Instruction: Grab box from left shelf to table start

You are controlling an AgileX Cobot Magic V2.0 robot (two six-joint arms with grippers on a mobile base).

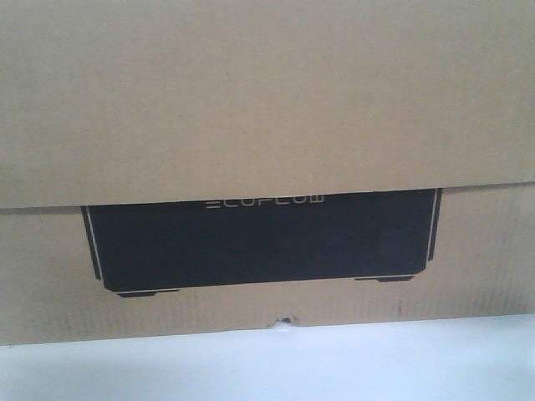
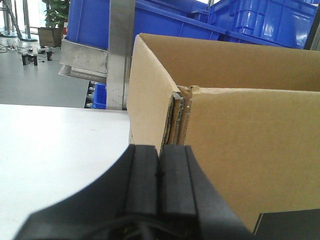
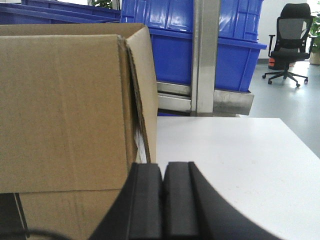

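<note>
- The box [image 1: 267,100] rests on the table [image 1: 267,368], its bottom edge at the near side of the white surface. A folded-down front flap hangs over the top of the black printed panel [image 1: 259,242]. A small torn notch [image 1: 285,320] marks the bottom edge.
- I read the box's long axis as running left to right across my front view, so each end faces one arm.
- The left gripper [image 2: 159,175] sits at the box's left front corner [image 2: 177,107], pads pressed together, nothing visibly between them. The box lies ahead and to its right.
- The right gripper [image 3: 162,195] sits at the right front corner [image 3: 132,75], pads likewise closed with nothing seen in them. The box lies ahead and to its left.
- Neither arm appears nearer; the box sits between them.
- Behind the table, the shelf [image 3: 205,60] carries blue bins [image 2: 260,20].
- Judgement: the box appears delivered; any further shift needs both arms acting on opposite ends.
</note>
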